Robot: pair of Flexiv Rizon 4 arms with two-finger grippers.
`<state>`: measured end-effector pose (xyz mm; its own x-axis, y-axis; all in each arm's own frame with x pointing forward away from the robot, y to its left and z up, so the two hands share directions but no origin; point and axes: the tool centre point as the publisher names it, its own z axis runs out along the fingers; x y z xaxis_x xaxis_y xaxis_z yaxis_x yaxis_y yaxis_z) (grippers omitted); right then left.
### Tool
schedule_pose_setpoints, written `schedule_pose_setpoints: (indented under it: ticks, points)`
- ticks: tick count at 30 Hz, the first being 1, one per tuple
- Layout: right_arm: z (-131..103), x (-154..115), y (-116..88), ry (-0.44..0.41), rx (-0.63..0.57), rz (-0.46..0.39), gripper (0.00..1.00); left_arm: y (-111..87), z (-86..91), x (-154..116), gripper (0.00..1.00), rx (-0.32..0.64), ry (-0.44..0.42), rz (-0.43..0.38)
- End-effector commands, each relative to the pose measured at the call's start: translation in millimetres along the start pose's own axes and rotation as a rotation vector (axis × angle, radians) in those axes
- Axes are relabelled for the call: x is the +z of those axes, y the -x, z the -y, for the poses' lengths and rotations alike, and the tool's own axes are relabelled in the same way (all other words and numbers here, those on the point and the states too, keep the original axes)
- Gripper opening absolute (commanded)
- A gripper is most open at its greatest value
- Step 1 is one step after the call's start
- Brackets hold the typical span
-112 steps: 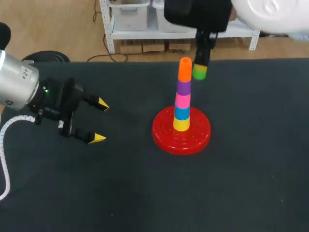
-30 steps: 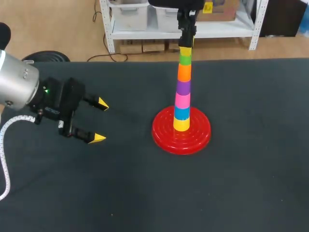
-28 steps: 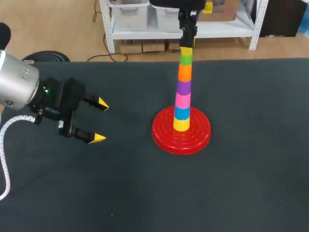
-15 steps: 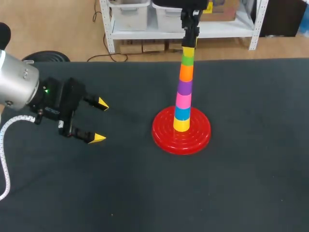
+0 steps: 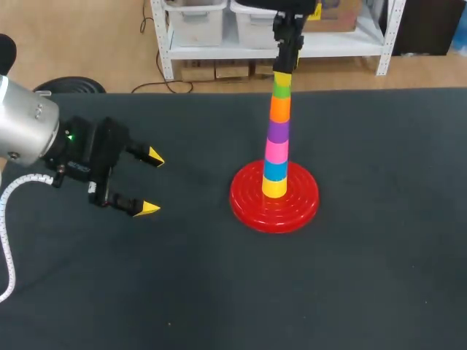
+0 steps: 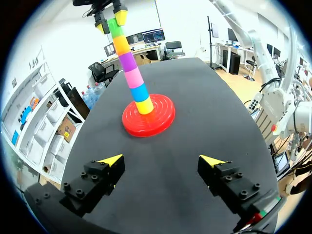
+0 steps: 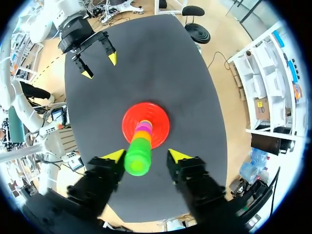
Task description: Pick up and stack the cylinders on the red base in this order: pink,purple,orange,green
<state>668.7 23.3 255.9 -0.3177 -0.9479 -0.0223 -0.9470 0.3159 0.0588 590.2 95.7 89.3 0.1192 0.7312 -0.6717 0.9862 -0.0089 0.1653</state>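
Note:
On the red base (image 5: 248,200) stands a tall stack, from the bottom: yellow, blue, pink (image 5: 276,151), purple (image 5: 279,130), orange (image 5: 280,108) and, on top, the green cylinder (image 5: 282,86). My right gripper (image 5: 284,71) hangs straight over the stack. In the right wrist view its fingers stand open to either side of the green cylinder (image 7: 138,157), with a gap showing on at least one side. My left gripper (image 5: 151,182) rests open and empty at the table's left, facing the base (image 6: 161,114).
The dark table top around the base is bare. A white cable (image 5: 6,219) trails from my left arm near the left edge.
My right gripper has opened off the green cylinder, which it had set on the orange one. The stack, slightly tipped half a second ago, stands straighter. My left arm has not moved.

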Motion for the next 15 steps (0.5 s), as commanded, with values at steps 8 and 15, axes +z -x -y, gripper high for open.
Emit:
schedule_pose_setpoints:
  ticks: [8,15]
  points:
    - [-34.7,2.3,-57.7,-0.112,0.073,0.301,1.00,-1.2,-0.7,0.4,1.00,0.002,-0.001,0.002]
    - [-40.3,23.4,-79.2,-0.131,0.133,0.442,1.00,-1.2,-0.7,0.4,1.00,0.002,-0.001,0.002]
